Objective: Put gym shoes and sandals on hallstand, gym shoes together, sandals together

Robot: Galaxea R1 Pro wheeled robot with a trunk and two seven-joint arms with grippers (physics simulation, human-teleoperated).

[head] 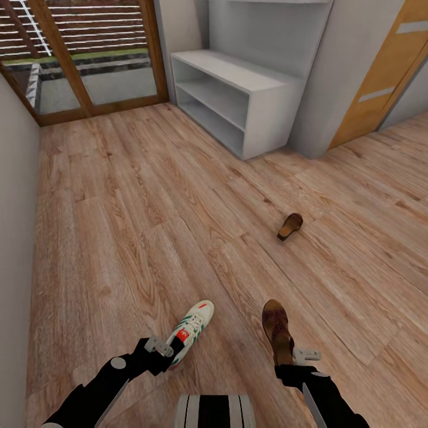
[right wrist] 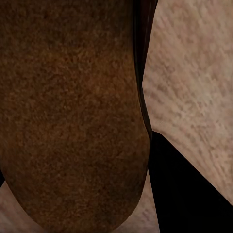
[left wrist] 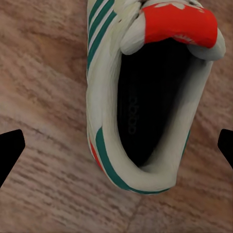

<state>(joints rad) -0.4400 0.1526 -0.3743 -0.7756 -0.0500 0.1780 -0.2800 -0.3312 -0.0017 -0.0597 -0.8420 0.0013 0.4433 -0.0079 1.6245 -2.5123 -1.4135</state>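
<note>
The left hand [head: 168,352] was at the heel of one gym shoe [head: 191,330], which lay on the corridor floor [head: 148,238] well short of the hallstand [head: 238,89]; its fingers stood wide apart on either side of the heel, released and not yet gripping. The right hand [head: 295,359] was at the end of a sandal [head: 277,330] just beside that shoe, but whether it clasped it I could not tell, while a second sandal [head: 290,226] lay between the near one and the hallstand. The shoe looked light with a soft collar, best pinched across the firmer heel, and dark lettering on its insole faintly read 'adidas'.
</note>
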